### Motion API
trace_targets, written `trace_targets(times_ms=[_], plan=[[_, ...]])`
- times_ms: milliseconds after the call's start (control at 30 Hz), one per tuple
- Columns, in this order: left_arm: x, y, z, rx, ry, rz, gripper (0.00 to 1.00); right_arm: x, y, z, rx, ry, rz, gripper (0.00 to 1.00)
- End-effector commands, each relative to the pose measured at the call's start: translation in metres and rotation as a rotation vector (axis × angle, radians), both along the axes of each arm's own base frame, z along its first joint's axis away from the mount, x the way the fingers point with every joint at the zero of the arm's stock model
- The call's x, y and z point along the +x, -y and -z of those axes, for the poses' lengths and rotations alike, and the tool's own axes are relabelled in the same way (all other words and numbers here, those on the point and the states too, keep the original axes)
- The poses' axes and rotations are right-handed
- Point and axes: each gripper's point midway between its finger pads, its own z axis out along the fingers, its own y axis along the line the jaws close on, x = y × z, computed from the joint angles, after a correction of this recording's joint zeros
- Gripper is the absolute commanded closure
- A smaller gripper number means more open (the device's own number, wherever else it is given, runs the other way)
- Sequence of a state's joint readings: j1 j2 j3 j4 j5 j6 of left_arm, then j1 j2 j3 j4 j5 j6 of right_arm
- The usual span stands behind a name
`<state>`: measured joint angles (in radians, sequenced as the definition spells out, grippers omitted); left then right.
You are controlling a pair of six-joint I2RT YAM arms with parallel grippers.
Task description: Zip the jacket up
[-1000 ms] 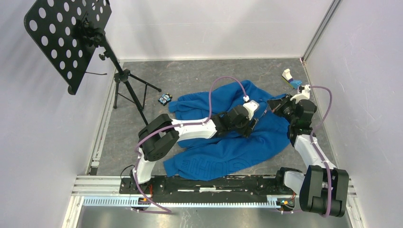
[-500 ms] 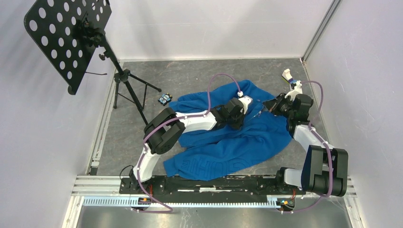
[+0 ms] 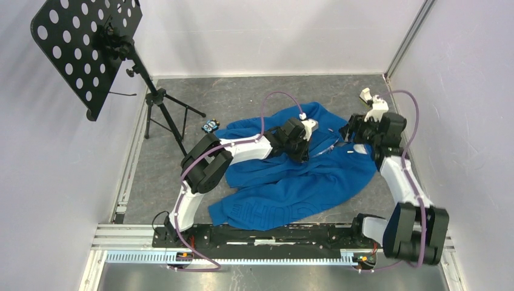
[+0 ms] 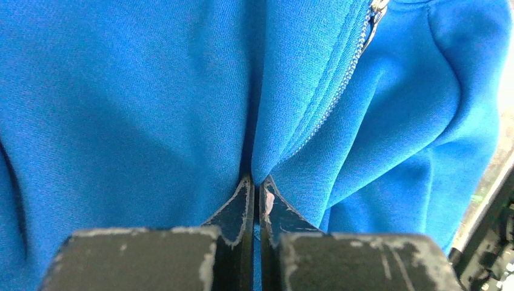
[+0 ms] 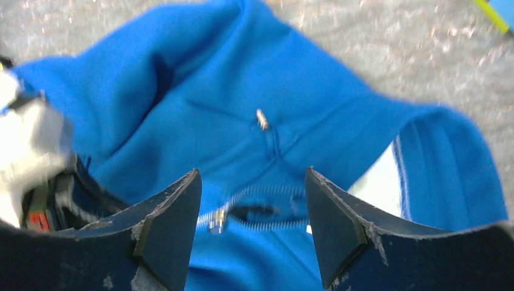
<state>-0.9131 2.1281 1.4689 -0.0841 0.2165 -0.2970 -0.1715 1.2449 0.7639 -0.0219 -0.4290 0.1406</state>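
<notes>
The bright blue jacket (image 3: 285, 182) lies crumpled on the grey floor, and its pale zipper (image 4: 335, 97) runs up a fold in the left wrist view. My left gripper (image 4: 257, 182) is shut on a ridge of the jacket's fabric just beside the zipper, near the middle of the garment (image 3: 303, 153). My right gripper (image 5: 251, 173) hangs open above the collar end, touching nothing. Below it, the zipper slider (image 5: 217, 219) sits where the two rows of teeth (image 5: 273, 191) part. A white lining patch (image 5: 379, 182) shows at the collar.
A black perforated music stand (image 3: 85, 48) on a tripod stands at the far left. A small blue-black device (image 3: 210, 126) lies by the jacket's left edge, and a white-and-blue object (image 3: 367, 97) sits in the far right corner. White walls close in the floor.
My left gripper has shut on the jacket's fabric and shifted slightly to the left. My right gripper has opened and let go of the jacket.
</notes>
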Motion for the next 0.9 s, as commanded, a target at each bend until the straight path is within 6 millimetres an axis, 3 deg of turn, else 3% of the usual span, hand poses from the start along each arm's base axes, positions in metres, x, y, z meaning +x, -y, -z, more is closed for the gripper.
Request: trace_targets(times_ms=[0,200,333,433,533,733,867], plan=[[0.009,0.003,-0.026,-0.072,-0.082,-0.018,0.98,-0.029,-0.003,0.004,-0.041,0.068,-0.018,0.30],[0.013,0.006,-0.026,-0.103,-0.133,-0.014,0.98,-0.047,-0.032,0.026,0.105,0.092,-0.106,0.33],[0.014,0.004,-0.027,-0.098,-0.135,-0.019,0.98,-0.044,-0.039,0.028,0.199,0.081,-0.133,0.49],[0.016,0.002,-0.030,-0.105,-0.134,-0.017,0.98,-0.040,-0.037,0.029,0.245,0.090,-0.118,0.53],[0.013,0.003,-0.034,-0.114,-0.142,-0.010,0.98,-0.035,-0.029,0.038,0.310,0.062,-0.060,0.73],[0.010,0.001,-0.033,-0.120,-0.146,-0.007,0.98,-0.025,-0.017,0.064,0.353,0.009,0.021,0.92],[0.009,0.002,-0.030,-0.122,-0.150,0.000,0.98,-0.025,-0.012,0.069,0.292,-0.010,0.026,0.87]])
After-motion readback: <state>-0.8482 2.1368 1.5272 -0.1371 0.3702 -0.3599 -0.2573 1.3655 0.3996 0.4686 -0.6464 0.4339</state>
